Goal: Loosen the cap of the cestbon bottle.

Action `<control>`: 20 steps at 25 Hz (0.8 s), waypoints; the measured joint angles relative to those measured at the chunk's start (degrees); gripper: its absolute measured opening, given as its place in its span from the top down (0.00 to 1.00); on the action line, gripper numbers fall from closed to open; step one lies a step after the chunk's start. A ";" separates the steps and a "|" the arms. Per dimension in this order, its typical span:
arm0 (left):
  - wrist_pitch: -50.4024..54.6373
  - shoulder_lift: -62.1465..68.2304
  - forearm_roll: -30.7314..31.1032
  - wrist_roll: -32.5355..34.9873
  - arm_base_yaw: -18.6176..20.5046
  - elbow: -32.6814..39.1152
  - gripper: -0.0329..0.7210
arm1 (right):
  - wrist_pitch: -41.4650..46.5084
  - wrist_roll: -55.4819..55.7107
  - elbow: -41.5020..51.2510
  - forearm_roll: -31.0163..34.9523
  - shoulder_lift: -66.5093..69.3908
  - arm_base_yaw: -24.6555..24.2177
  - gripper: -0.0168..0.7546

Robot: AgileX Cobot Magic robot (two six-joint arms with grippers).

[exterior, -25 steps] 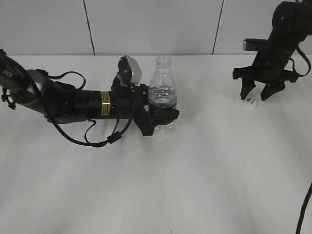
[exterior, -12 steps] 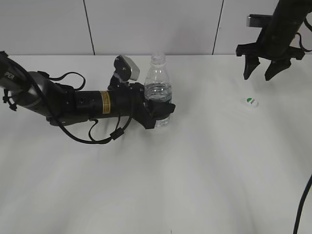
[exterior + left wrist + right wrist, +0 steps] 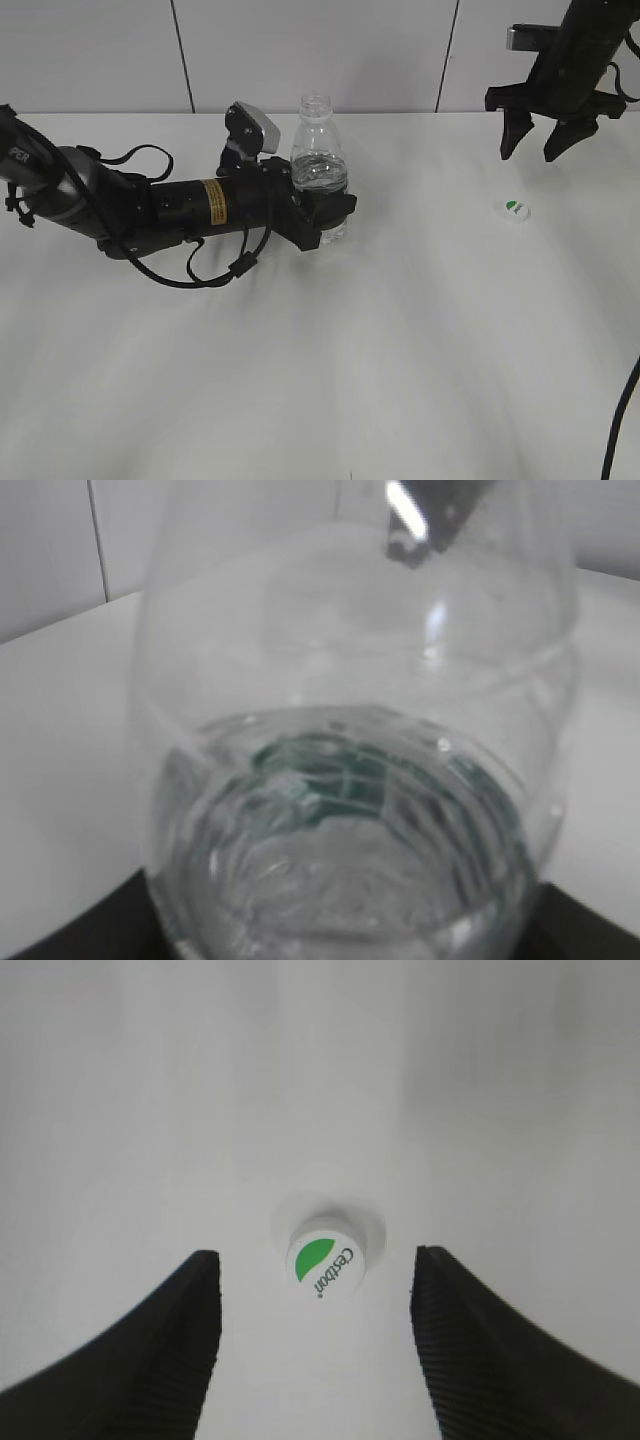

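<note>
The cestbon bottle [image 3: 318,160] stands upright at the middle left, clear, partly filled with water, its neck bare and open. My left gripper [image 3: 328,215] is shut on its lower body, the arm lying low along the table. In the left wrist view the bottle [image 3: 350,780] fills the frame, green label showing through the water. The cap [image 3: 515,209] lies on the table at the right, white with a green mark, apart from the bottle. My right gripper [image 3: 540,145] hangs open well above it. In the right wrist view the cap [image 3: 326,1258] sits between the spread fingers [image 3: 185,1340], untouched.
The white table [image 3: 400,350] ends at a white panelled wall [image 3: 350,50] behind. A black cable [image 3: 625,420] hangs along the right edge. The left arm's body and cables [image 3: 150,210] lie across the left side of the table.
My right gripper has risen from table level around the cap and now hangs high above it; the cap stayed put. The left arm has shifted the bottle slightly left and back.
</note>
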 joint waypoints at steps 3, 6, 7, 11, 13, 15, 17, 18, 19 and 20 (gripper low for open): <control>-0.39 0.00 -0.18 1.23 0.00 0.00 0.41 | 0.02 0.00 0.00 0.00 0.00 0.00 0.38; -0.89 0.08 -1.34 2.20 0.00 0.00 0.41 | 0.07 0.00 0.00 0.00 0.00 0.00 0.38; -1.51 0.32 -1.90 2.41 0.00 0.00 0.41 | 0.07 0.00 0.00 0.00 0.00 0.00 0.38; -3.27 2.79 -2.48 2.74 0.00 -1.12 0.41 | 0.02 0.00 0.00 0.01 0.00 0.00 0.38; -3.39 3.84 -2.48 2.74 -0.04 -1.51 0.41 | 0.02 0.00 0.00 0.01 0.00 -0.04 0.38; -3.69 4.08 -2.52 2.80 -0.04 -1.74 0.41 | 0.02 0.00 0.00 0.01 0.00 -0.04 0.38; -3.41 4.08 -2.60 2.80 -0.04 -1.81 0.41 | 0.02 0.00 0.00 0.06 0.00 -0.04 0.38; -3.15 4.08 -2.64 2.88 -0.04 -1.81 0.41 | -0.04 0.00 0.00 0.06 0.00 -0.04 0.38; -2.94 4.08 -2.66 2.88 -0.04 -1.81 0.41 | -0.10 0.00 0.00 0.06 0.00 -0.04 0.38; -2.93 4.08 -2.75 2.92 -0.04 -1.81 0.41 | -0.09 0.00 0.00 0.06 0.00 -0.04 0.38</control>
